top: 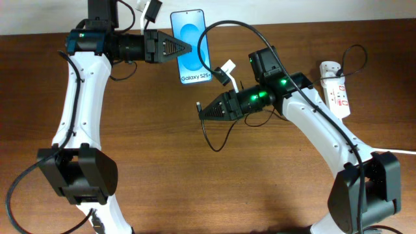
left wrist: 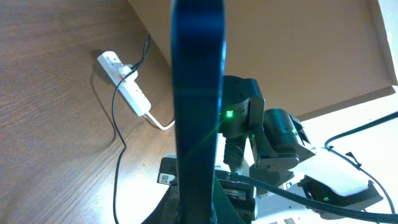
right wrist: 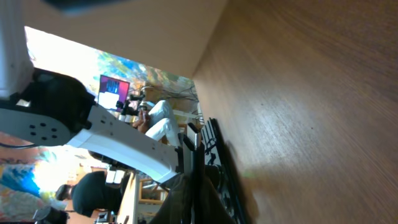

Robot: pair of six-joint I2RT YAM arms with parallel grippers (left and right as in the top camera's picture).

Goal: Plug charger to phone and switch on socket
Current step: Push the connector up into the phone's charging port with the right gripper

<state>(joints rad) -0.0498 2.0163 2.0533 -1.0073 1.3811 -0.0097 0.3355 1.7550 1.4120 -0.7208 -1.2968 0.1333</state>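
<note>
Two arms are over the wooden table (top: 162, 162). Mid-frame in the overhead view, the right gripper (top: 203, 110) has its jaws pinched together on the charger (top: 209, 144) just behind the small plug tip. The tip points up toward the back and the thin black cable loops down below it. Over at the right edge the white socket (top: 338, 94) lies flat, with a black cable running to it. Further up, at top centre, the left gripper (top: 177, 47) is clamped on the left edge of the phone (top: 192, 45), blue screen facing up. The phone is held in the air, high above the table, and the plug tip is near it but not touching.
</note>
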